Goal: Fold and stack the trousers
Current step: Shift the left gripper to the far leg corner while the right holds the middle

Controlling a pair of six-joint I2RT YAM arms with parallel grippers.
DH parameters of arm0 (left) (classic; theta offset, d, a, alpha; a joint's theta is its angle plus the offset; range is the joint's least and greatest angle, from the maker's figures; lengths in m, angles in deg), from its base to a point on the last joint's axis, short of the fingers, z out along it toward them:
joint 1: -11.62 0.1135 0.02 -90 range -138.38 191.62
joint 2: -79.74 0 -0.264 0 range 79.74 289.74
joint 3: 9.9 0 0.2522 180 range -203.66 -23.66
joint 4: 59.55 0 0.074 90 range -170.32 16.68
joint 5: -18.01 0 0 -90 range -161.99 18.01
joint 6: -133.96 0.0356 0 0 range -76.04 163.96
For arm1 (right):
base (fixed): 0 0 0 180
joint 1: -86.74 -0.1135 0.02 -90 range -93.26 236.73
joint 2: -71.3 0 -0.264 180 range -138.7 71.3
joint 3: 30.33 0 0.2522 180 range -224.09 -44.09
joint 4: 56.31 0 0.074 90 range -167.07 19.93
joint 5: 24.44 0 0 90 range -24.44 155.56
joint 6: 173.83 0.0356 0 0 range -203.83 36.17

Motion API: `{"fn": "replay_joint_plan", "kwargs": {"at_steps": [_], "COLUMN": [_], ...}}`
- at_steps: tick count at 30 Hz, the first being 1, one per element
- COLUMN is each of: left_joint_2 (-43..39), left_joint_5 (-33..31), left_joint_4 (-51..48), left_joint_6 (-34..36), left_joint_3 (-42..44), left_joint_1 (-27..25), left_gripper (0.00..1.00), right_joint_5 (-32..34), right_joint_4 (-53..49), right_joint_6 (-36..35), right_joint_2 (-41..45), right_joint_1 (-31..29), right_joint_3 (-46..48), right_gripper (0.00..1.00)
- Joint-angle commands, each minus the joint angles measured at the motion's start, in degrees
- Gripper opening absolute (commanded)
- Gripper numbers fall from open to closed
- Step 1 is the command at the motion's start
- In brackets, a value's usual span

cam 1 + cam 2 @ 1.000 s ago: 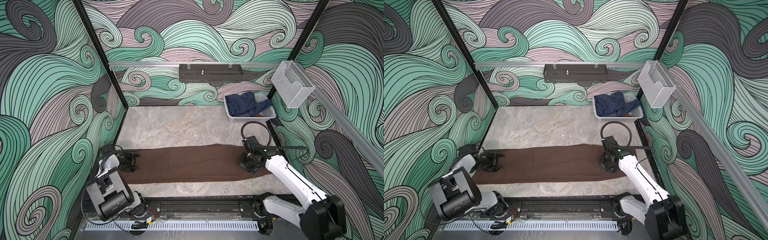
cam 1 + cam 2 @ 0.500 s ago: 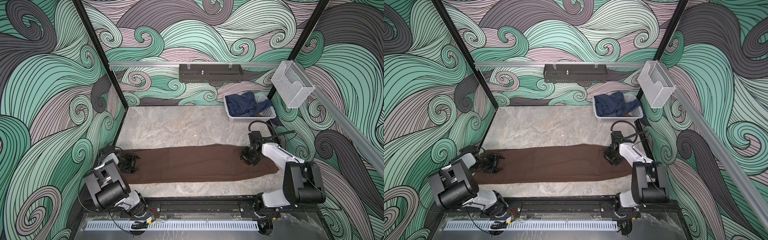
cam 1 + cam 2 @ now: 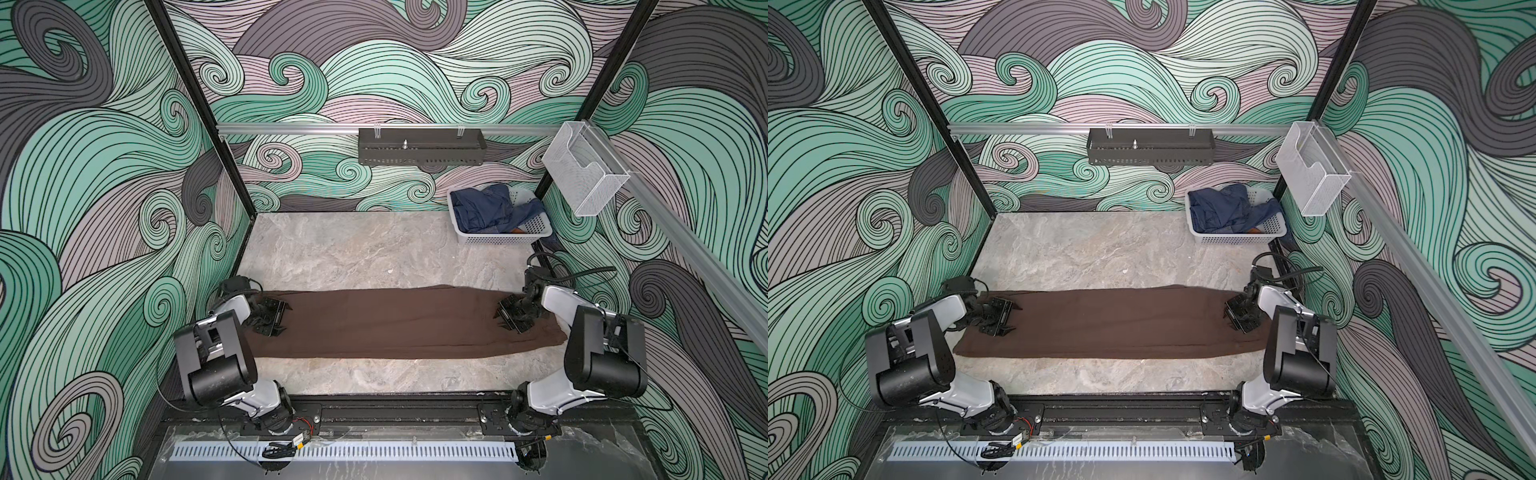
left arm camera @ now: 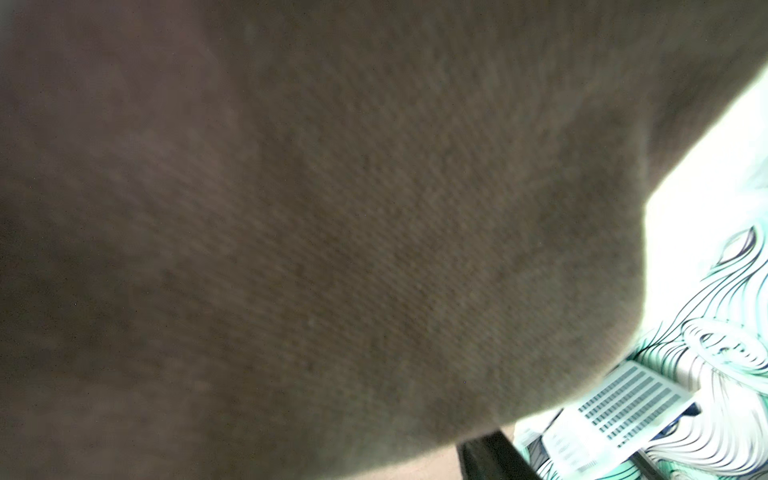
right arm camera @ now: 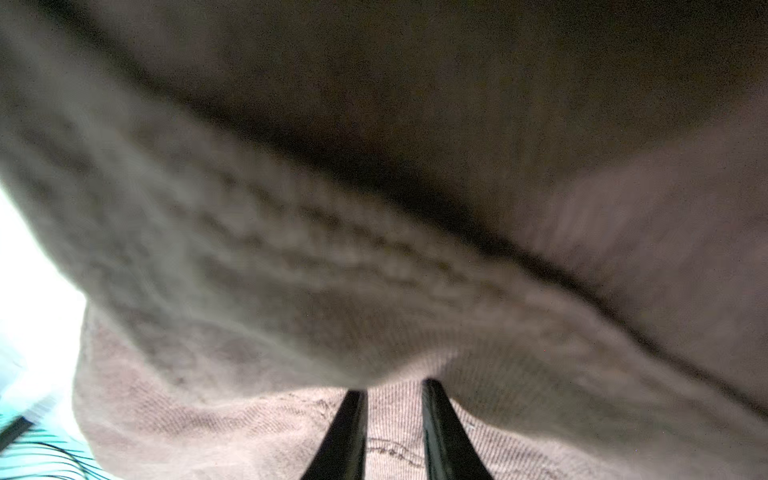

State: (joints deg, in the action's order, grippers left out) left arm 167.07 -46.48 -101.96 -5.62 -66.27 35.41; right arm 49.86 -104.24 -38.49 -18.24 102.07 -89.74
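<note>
A: Where are we seeing the trousers [image 3: 395, 324]?

B: We're seeing them lying flat as one long brown strip across the near half of the tabletop [image 3: 353, 249]. They're running side to side, one end at each arm.

A: Left hand [image 3: 286, 320]?

B: We're reading it as holding the cloth. In both top views it's at the trousers' left end. Its wrist view is giving us mostly blurred brown cloth, with a dark fingertip at the bottom edge.

A: Right hand [image 3: 498, 322]?

B: It's sitting on the right end, toward the far edge of the cloth. In its wrist view the fingers [image 5: 349, 436] are showing a narrow gap, and their tips are disappearing under a ribbed fold of the fabric. We're not able to tell whether it's pinching cloth or only tucked under it.

A: Anything else we're logging?

B: White basket [image 3: 503, 237] in the far right corner of the tabletop, well apart from the trousers, with blue denim [image 3: 482, 210] heaped in it.
</note>
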Motion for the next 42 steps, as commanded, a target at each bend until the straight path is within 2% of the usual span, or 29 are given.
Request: {"fn": "replay_joint_plan", "kwargs": {"at_steps": [1, 10, 14, 17, 20, 23, 29, 33, 36, 42], "left_joint_2": [4.08, 11.54, 13.70, 10.97, 6.93, 4.39, 5.42, 10.05, 13.39, 19.39], "left_joint_5": [-6.15, -5.12, 0.70, 3.92, 2.31, 0.69, 1.48, 0.81, 0.49, -2.16], "left_joint_4": [2.06, 1.06, -0.29, -5.45, -13.75, -18.61, -19.39, -21.14, -20.87, -20.30], "left_joint_6": [-1.94, -2.04, -0.62, 3.89, 10.39, 15.75, 24.83, 30.14, 31.84, 32.69], "left_joint_3": [-1.43, -10.99, -15.06, -21.51, -30.36, -36.05, -37.78, -39.71, -40.43, -42.35], "left_joint_1": [-2.93, -7.68, -7.07, -6.11, -4.95, -2.53, 3.22, 4.24, 4.15, 4.04], "left_gripper": [0.60, 0.61, 0.62, 0.64, 0.67, 0.68, 0.68, 0.68, 0.67, 0.64], "right_joint_5": [8.89, 10.93, 9.53, 4.65, 1.79, 1.69, -1.55, -0.92, -0.12, 2.29], "right_joint_4": [-0.70, -3.62, -5.29, -4.80, -4.13, -4.02, -0.60, 1.99, 2.88, 2.43], "right_joint_6": [-2.18, -3.45, -5.42, -6.91, -8.02, -8.02, -4.41, -3.51, -3.67, -4.08], "right_joint_2": [-3.68, -0.54, 0.83, 2.97, 7.32, 12.18, 14.70, 12.69, 9.47, 1.45], "right_joint_1": [5.45, 9.72, 11.83, 11.04, 6.92, -0.12, -12.97, -19.80, -22.20, -22.28], "right_joint_3": [2.24, -0.17, -2.49, -3.15, -3.59, -4.04, -2.84, -1.56, -0.88, -0.74], "right_gripper": [0.27, 0.28, 0.28, 0.29, 0.32, 0.37, 0.43, 0.45, 0.45, 0.44]}}
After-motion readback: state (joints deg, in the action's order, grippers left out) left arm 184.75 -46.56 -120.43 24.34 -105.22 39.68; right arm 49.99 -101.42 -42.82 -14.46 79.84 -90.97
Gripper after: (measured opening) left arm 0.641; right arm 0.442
